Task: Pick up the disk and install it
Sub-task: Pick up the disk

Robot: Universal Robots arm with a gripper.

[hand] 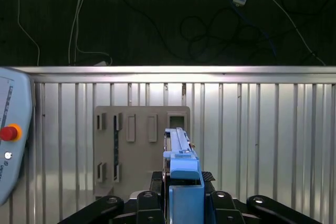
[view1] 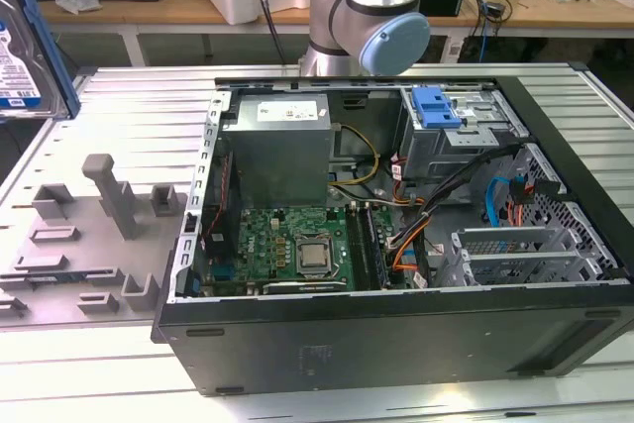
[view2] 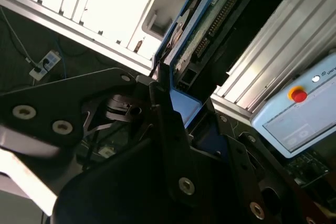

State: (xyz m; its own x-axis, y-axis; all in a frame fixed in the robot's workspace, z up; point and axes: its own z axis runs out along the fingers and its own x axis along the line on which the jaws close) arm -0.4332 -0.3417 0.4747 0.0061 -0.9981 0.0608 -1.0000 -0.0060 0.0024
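disk point(hand: 181, 145) is gripped on edge by the closed gripper point(hand: 185, 205), raised over the grey fixture plate point(hand: 136, 171), at the exterior view's left, well apart from the computer case point(view1: 396, 334). risk judged: disk tilted or slipped if its blue frame is knocked against the case wall.

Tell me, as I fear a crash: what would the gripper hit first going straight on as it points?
Probably the grey holder plate on the metal table, just beyond the disk the gripper holds; depth is unclear.

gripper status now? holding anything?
gripper: closed, holding the disk by its blue-framed edge.
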